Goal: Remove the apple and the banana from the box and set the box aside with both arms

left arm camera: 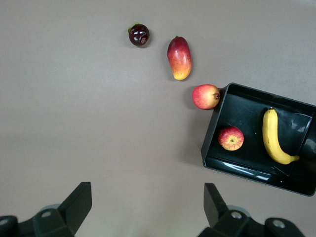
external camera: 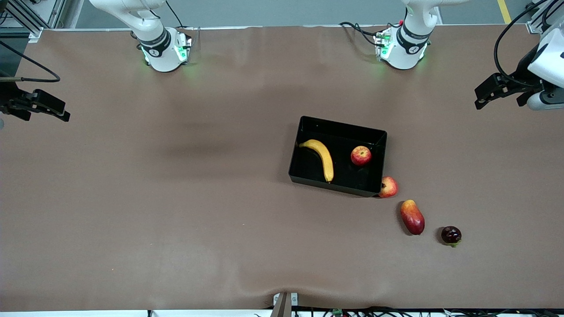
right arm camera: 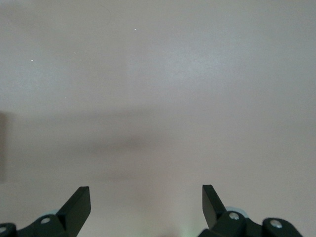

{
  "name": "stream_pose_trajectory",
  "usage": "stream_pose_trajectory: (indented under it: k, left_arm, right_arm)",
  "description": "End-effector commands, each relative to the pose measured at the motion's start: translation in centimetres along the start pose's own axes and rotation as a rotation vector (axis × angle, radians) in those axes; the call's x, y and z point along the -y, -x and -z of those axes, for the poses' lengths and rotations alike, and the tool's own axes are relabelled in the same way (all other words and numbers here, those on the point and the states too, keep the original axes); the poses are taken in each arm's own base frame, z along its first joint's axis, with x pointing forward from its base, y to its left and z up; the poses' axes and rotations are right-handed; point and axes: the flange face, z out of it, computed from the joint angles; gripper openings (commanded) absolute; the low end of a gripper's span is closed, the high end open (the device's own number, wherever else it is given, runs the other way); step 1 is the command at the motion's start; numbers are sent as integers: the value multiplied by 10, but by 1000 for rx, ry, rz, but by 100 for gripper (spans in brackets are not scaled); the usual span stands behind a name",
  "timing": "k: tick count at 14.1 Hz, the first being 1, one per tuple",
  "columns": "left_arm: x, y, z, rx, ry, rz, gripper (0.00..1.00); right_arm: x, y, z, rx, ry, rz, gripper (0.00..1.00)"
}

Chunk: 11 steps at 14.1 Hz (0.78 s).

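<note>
The black box [external camera: 308, 176] sits mid-table and holds the yellow banana [external camera: 322, 157] and one red-yellow apple [external camera: 361, 155]. The second apple [external camera: 388, 187] rests on the table against the box's corner. The red-orange mango [external camera: 412, 217] and the dark purple fruit [external camera: 451, 235] lie nearer the front camera. The left wrist view shows the box [left arm camera: 296, 182], banana [left arm camera: 274, 137], both apples [left arm camera: 231, 138] [left arm camera: 205, 96], mango [left arm camera: 179, 58] and purple fruit [left arm camera: 139, 35]. My left gripper [external camera: 481, 97] [left arm camera: 147, 202] is open and empty, high at the left arm's end. My right gripper [external camera: 61, 113] [right arm camera: 146, 202] is open and empty over bare table.
The brown table cover [external camera: 176, 198] spans the whole table. The arm bases [external camera: 165, 53] [external camera: 402, 50] with green lights stand at the edge farthest from the front camera. Cables [external camera: 361, 31] lie beside the left arm's base.
</note>
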Motion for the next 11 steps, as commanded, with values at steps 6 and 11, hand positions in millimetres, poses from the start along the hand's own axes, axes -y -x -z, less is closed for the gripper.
stream_pose_trajectory:
  k: [6,11]
  left_arm:
    - [-30,-13,-32,70,3,44,100]
    - [-89,-27,-114,80,30,36,100]
  right_arm:
    - [-3,2,7,-9,-3,-7,100]
    - [-3,2,6,-7,-2,-8,100]
